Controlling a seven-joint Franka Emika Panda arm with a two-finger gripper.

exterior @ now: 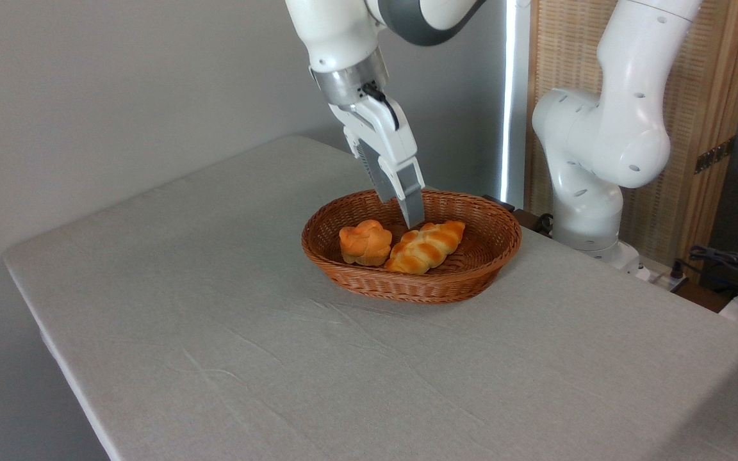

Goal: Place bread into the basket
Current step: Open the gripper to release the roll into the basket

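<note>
The bread (426,246) is lying flat on the floor of the basket (471,282), a long plaited loaf with a golden-orange crust, pale cream lines running between the plaits, and ends that are narrowing to blunt tips. It is sitting slantwise, its far end pointing toward the back right of the basket and its near end resting just beside a small round bun (364,242), which is showing a lumpy, flower-like top in a deeper orange. The two are looking close enough to touch, though the contact itself is hard to make out. The basket is a shallow oval of reddish-brown wicker with a flared rim, standing on the grey cloth covering the bench (279,358). The hand (410,214) is hanging above the loaf's far end, tilted down into the basket, holding nothing; from this angle its fingers are overlapping, though they are wide apart.
</note>
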